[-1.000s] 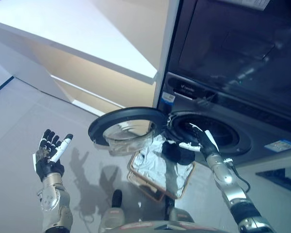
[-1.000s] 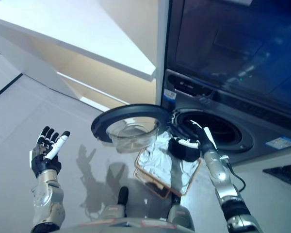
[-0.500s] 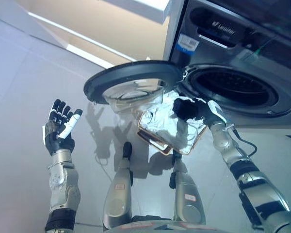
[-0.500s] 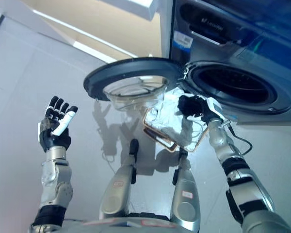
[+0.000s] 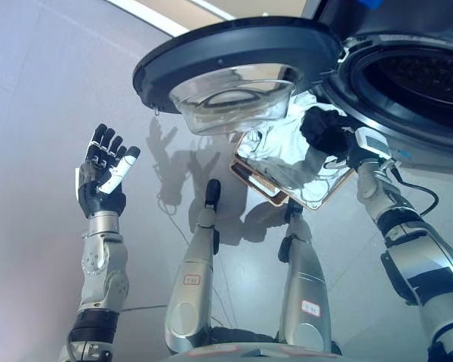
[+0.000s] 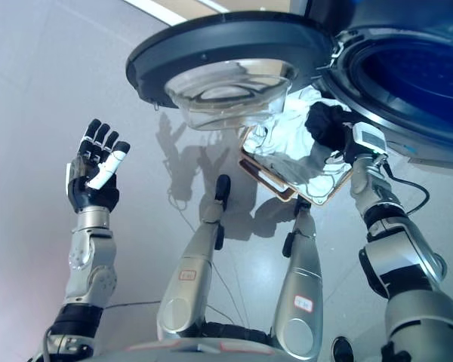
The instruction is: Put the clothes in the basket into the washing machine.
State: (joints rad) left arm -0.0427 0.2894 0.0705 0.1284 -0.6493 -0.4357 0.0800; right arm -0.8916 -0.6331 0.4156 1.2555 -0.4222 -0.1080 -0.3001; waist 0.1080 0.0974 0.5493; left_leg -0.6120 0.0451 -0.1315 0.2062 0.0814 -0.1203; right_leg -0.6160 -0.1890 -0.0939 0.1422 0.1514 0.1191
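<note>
**A:** Now, where is your right hand [image 5: 331,133]?

**B:** At the right of the frame, just under the rim of the washing machine [image 5: 408,83]. It sits over the basket [image 5: 317,197]. Its fingers are at a dark [image 5: 283,147], bunched-up piece of clothing, but they are dark too, so you cannot tell for sure if they have a real hold.

**A:** And the other one?

**B:** Your left hand [image 5: 103,175] is up at the left of the frame, well apart from everything. Its fingers are straight and spread. It holds nothing.

**A:** Where are the clothes?

**B:** They are pale, with a dark piece too, and crumpled, in the basket on the floor [image 5: 53,113], below the open round door [image 5: 234,56] in the upper middle.

**A:** So how do you do this bit well?

**B:** Push your fingers deep into the cloth and close them tight, so you get a big bunch and not just an edge. Lift straight up till the cloth hangs free of the basket rim. Then go up and right into the dark hole, keeping away from the door beside it. Let go only when your hand is well inside, I think, or a loose end may drop out.
</note>
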